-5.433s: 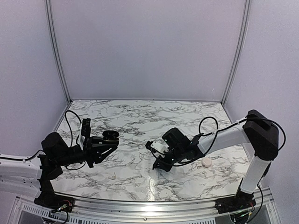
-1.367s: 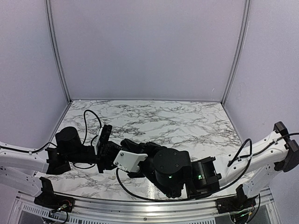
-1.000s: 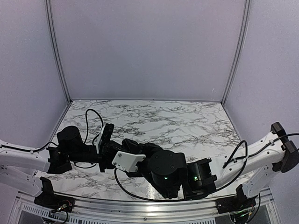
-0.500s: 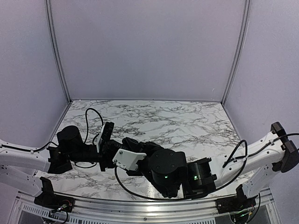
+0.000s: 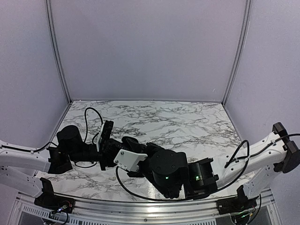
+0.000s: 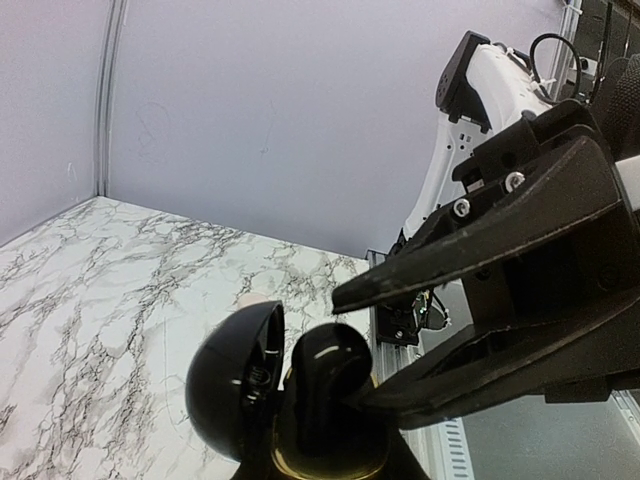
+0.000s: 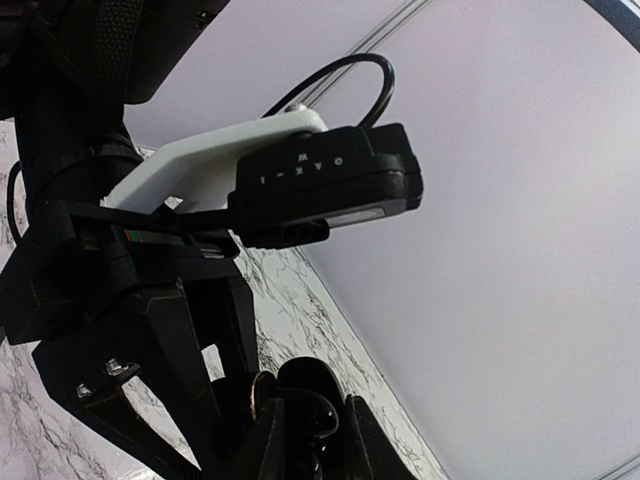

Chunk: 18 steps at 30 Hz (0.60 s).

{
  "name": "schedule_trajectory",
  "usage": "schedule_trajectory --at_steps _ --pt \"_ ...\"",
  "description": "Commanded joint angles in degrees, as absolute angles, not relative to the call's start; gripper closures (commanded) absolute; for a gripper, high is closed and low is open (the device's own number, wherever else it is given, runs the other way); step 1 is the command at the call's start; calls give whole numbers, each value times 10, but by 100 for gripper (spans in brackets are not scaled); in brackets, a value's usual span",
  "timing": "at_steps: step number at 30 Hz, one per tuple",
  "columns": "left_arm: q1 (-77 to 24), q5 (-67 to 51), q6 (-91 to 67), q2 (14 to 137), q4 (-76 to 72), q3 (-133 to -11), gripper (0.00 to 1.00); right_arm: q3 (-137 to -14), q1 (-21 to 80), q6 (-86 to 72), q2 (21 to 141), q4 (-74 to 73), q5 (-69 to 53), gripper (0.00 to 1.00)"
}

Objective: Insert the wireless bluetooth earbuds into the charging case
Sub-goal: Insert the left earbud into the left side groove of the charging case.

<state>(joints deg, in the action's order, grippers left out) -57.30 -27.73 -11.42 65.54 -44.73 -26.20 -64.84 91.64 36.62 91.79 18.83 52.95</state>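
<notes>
Two arms meet over the table [image 5: 187, 122] at about 9 o'clock of its middle. The bulky right arm [image 5: 168, 174] lies across the near centre in the top view and hides the table behind it. The left gripper [image 5: 111, 151] is closed on one black puck [image 6: 235, 385] and holds it clear of the table. The puck's domed lid stands open, and a gold rim shows at 5 o'clock of the lid. One glossy black rounded piece [image 6: 330, 358] sits just beside the lid, at its 3 o'clock. Whether this piece is an earbud cannot be told, and no earbud can be picked out for sure in any view. The right gripper [image 7: 315, 440] has its two fingers narrowly apart, one on each side of that piece. Whether they pinch it or only flank it cannot be told. One case [image 6: 252, 297], small and pale, lies on the table well beyond the puck. In the left wrist view it peeks out at 12 o'clock of the lid, half hidden by it. In the top view the right arm covers it. One pale speck [image 5: 112, 177] lies on the table at 6 o'clock of the grippers, near them. In the right wrist view the left arm's black camera [image 7: 320, 180], on its white plate, fills the upper middle, with one cable [image 7: 340, 75] looping above it.
</notes>
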Motion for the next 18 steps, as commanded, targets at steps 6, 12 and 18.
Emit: schedule_trajectory --at_steps 6,12,18 --pt "-570 -276 -114 644 -485 -271 100 -641 921 357 894 174 514 69" --pt "-569 -285 -111 649 -490 -266 100 -641 925 351 863 180 475 51" --pt "-567 -295 -103 641 -493 -258 100 -635 918 302 810 158 402 43"
